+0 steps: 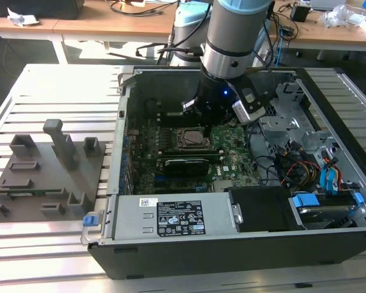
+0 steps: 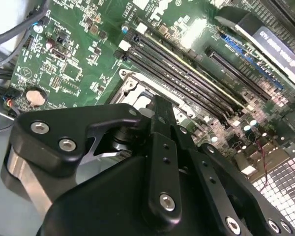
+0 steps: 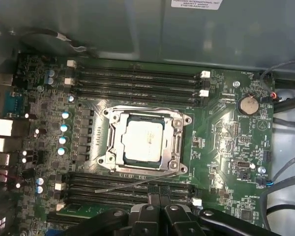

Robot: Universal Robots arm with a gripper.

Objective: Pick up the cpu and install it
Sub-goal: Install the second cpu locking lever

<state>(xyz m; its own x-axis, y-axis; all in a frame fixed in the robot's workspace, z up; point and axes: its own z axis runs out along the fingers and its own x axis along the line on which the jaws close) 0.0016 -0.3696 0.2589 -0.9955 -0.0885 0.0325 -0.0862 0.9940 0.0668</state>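
Cpu (image 3: 143,139): square chip, pale metal top, lying flat inside the socket frame (image 3: 178,142) at the middle of the motherboard (image 3: 226,132); it appears seated, not carried. Socket frame: metal, with a thin lever (image 3: 132,183) lying loose across the memory slots (image 3: 137,189) beside it. Gripper (image 1: 198,125): over the motherboard, just beside the socket, inside the case (image 1: 232,256); its jaws are closed, holding nothing. Step, as judged: placement looks done, with the socket seemingly not yet latched. Next move would call for care around the lever and pins. Grey fixture (image 1: 43,171): outside the case, on the exterior view's left.
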